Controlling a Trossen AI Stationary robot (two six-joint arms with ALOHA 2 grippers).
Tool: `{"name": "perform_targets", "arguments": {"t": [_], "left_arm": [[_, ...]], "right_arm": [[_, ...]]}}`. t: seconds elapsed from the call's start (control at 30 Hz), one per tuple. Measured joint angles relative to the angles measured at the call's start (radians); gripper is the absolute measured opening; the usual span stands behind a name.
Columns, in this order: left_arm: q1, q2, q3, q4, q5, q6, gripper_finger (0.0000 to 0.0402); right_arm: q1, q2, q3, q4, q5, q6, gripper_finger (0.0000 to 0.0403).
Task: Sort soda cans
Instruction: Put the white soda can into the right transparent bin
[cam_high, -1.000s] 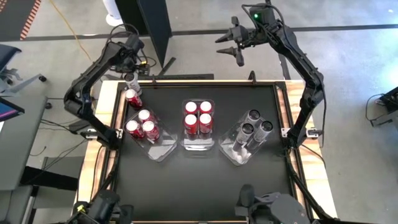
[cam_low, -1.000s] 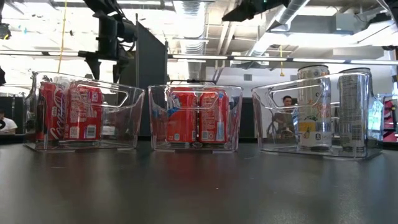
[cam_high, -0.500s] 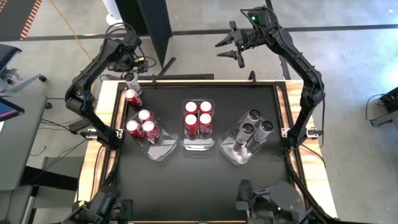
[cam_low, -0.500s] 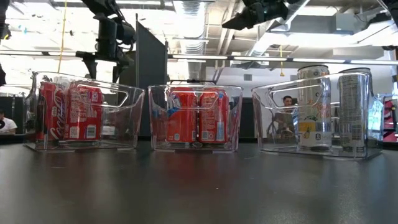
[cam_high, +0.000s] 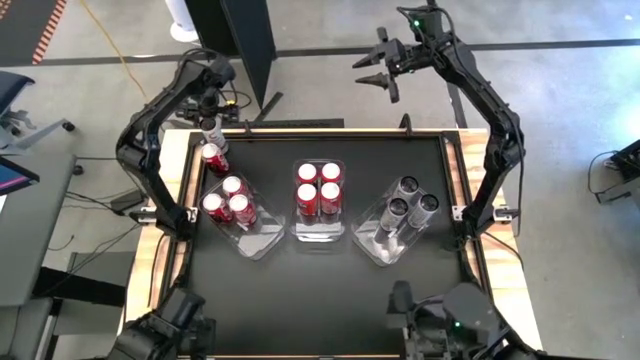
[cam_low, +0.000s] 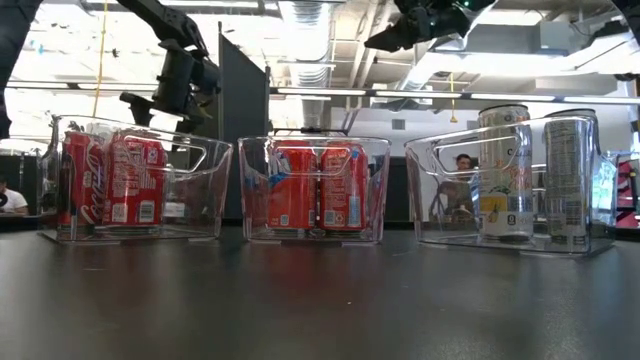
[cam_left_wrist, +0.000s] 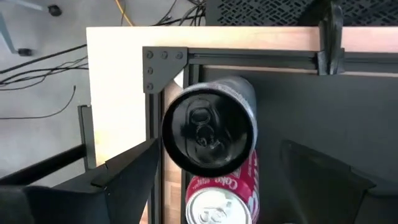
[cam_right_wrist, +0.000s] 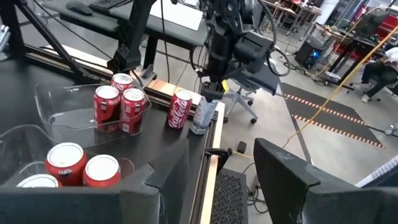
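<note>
A silver-grey soda can (cam_high: 212, 132) stands upright at the table's far left corner, with a red can (cam_high: 212, 157) upright just nearer. My left gripper (cam_left_wrist: 221, 146) hangs open right above the silver can (cam_left_wrist: 208, 134), pointing down, one finger on either side of its top and clear of it. Three red cans stand in the left clear bin (cam_high: 262, 240), several red ones in the middle bin (cam_high: 320, 228), and three silver ones in the right bin (cam_high: 372, 245). My right gripper (cam_high: 383, 68) is open and empty, high beyond the table's far edge.
The table's black frame rail and corner bracket (cam_left_wrist: 163, 62) run close behind the silver can. Bare black table (cam_high: 320, 300) stretches from the bins to the near edge. People sit in the room beyond the table (cam_low: 462, 162).
My left gripper has come down toward the silver can at the far left corner and tipped more steeply downward. The cans and bins have not moved.
</note>
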Motion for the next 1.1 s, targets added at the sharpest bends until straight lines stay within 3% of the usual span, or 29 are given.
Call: {"name": "perform_targets", "arguments": {"t": [1.1], "left_arm": [[0.061, 0.014, -0.009, 0.051, 0.071, -0.047, 0.033]], "right_arm": [[0.027, 0.0, 0.0, -0.018, 0.001, -0.008, 0.0199]]}}
